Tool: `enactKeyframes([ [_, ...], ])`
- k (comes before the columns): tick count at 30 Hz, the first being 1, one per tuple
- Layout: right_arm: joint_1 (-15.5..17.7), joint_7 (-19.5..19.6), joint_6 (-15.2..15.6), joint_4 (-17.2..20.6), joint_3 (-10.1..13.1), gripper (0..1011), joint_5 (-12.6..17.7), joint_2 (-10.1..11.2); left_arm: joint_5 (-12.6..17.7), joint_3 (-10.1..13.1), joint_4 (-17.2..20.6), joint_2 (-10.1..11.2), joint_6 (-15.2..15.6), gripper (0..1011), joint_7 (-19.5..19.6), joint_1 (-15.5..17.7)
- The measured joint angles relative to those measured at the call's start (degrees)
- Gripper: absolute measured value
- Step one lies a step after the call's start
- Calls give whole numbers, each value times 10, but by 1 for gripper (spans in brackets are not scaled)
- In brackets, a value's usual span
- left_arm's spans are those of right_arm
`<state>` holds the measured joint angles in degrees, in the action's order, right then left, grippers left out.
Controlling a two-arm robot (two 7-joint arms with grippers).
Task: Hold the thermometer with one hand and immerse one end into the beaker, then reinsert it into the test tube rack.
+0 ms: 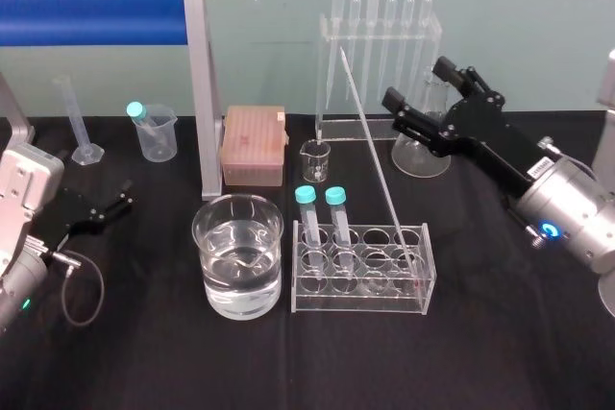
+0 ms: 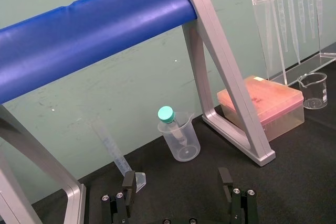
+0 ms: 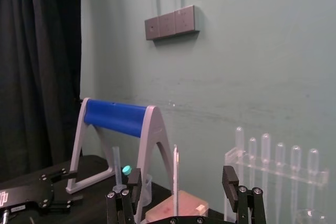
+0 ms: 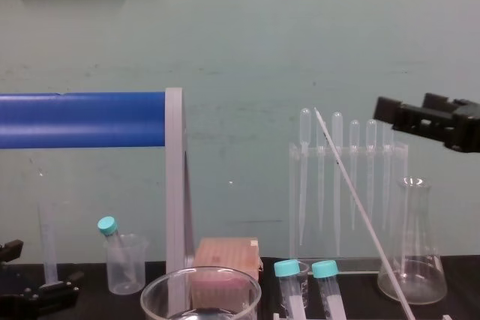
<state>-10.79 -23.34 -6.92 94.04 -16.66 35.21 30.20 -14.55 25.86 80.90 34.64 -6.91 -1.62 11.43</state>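
We are seeing the thermometer (image 1: pixel 379 162) leaning in the right end of the test tube rack (image 1: pixel 360 301), its top tilting left and far, with the beaker (image 1: pixel 204 237) just left of the rack. We are judging it light, stiff, slick and breakable, best pinched gently on the upper shaft. The right gripper (image 1: pixel 415 84) is hovering far right of it with fingers spread, touching nothing, while the left gripper (image 1: pixel 120 199) is sitting parked at near left, fingers also apart.

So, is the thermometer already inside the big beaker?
No, the thermometer leans in the test tube rack, beside the beaker.
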Motion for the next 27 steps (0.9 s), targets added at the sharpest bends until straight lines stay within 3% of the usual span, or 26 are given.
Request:
enactKeyframes([
  [14, -56, -17, 58, -49, -21, 1003, -14, -39, 0, 0, 0, 0, 0, 1008, 0, 0],
  [27, -91, -20, 88, -73, -37, 1002, -26, -50, 0, 0, 0, 0, 0, 1008, 0, 0],
])
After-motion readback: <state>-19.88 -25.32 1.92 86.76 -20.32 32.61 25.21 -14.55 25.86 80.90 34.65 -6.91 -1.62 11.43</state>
